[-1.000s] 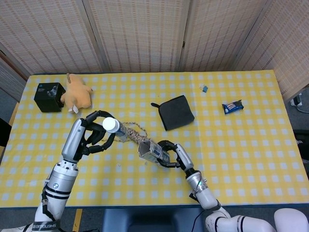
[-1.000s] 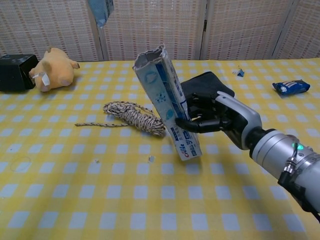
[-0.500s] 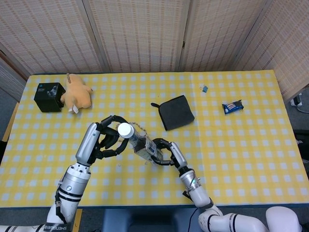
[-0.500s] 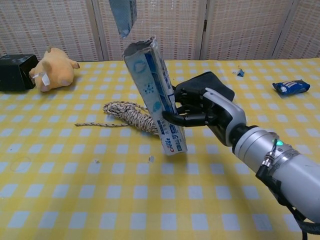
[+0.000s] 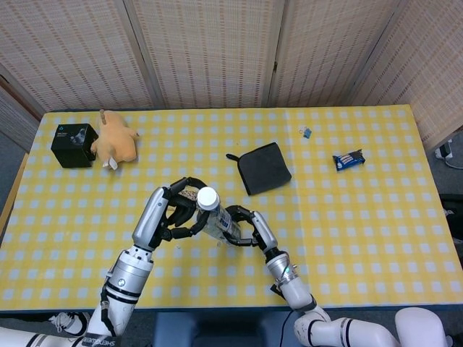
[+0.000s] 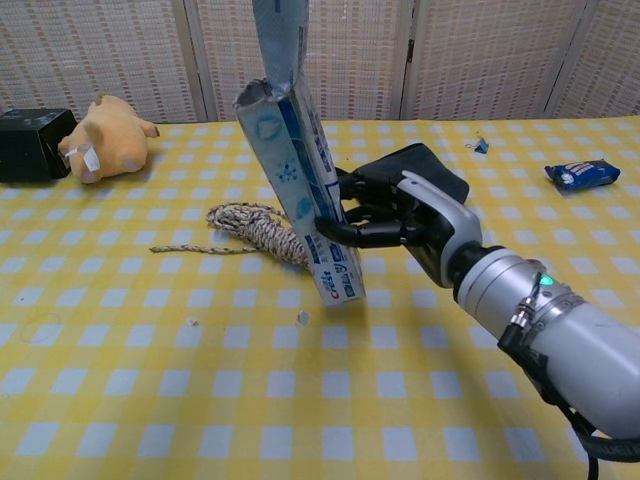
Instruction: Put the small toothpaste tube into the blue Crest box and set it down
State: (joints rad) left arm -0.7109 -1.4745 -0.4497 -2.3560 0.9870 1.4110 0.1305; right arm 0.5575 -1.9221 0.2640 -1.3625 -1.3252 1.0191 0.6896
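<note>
**Chest view: tube tip met the mouth of the box**

Chest view showed the right hand (image 6: pixel 405 215) clamped around the blue Crest box (image 6: pixel 297 190), holding it tilted with its open end up. Just above that opening hung the small toothpaste tube (image 6: pixel 279 40), its lower end touching or already slipping into the mouth; I could not tell which. From the head camera, the left hand (image 5: pixel 172 213) gripped the tube near its white cap (image 5: pixel 208 197), right beside the right hand (image 5: pixel 249 228), with the box (image 5: pixel 223 228) between them.

Half a second before, the tube sat higher and a little to the left of the opening; a second before, it was barely in frame. Both hands had also drawn closer together. I judged the insertion was just starting, with setting down still ahead.

Beyond the right hand lay the rope bundle (image 6: pixel 262 232) and the dark pouch (image 6: pixel 410 165).
</note>
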